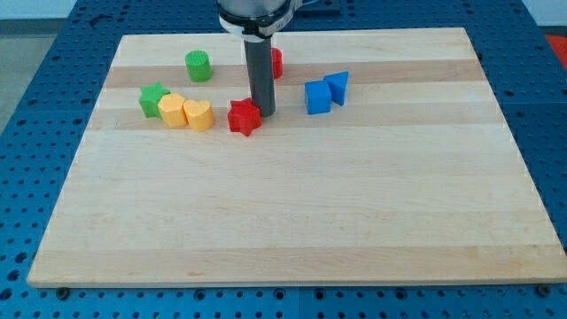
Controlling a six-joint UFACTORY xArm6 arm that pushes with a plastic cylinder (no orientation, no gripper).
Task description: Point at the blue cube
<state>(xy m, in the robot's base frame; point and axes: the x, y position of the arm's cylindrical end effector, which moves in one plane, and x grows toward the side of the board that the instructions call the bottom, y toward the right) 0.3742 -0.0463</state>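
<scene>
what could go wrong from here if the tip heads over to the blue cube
1. My tip sits right beside the red star, so a sloppy start might nudge it.
2. The blue cube touches a blue triangular block on its right; overshooting could shove both together.
3. A red block is partly hidden behind the rod, so its clearance is hard to judge.

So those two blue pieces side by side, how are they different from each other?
The blue cube is boxy with a flat square front; the blue triangular block is wedge-shaped and narrows downward. The cube sits on the view's left, nearer my tip; the triangular block sits right and slightly higher. They share the same blue and appear to touch.
</scene>
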